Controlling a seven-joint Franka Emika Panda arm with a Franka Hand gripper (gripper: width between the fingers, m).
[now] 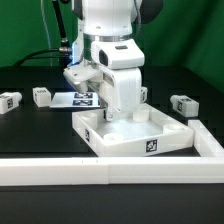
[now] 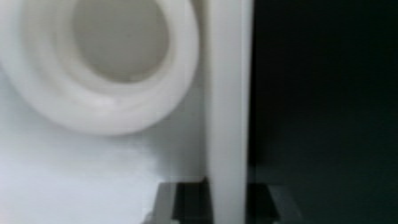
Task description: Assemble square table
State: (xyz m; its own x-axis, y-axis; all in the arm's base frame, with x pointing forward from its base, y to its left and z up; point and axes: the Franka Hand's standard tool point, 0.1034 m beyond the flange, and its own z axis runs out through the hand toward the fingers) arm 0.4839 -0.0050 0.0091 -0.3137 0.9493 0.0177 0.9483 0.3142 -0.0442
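Observation:
The square tabletop (image 1: 150, 133) is a white slab with a raised rim and a tag on its side. It lies askew near the corner of the L-shaped wall. My gripper (image 1: 108, 114) points down at the slab's far edge in the exterior view. In the wrist view the two dark fingers (image 2: 185, 205) stand on either side of the tabletop's raised rim (image 2: 224, 100) and close on it. A round socket (image 2: 103, 60) in the slab shows beside the rim. Two white tagged legs (image 1: 42, 96) (image 1: 9, 100) lie at the exterior view's left and one leg (image 1: 183, 104) at the right.
The long white L-shaped wall (image 1: 90, 172) runs along the front and up the exterior view's right side. The marker board (image 1: 80, 98) lies flat behind the gripper. The arm's body hides the table area behind the slab.

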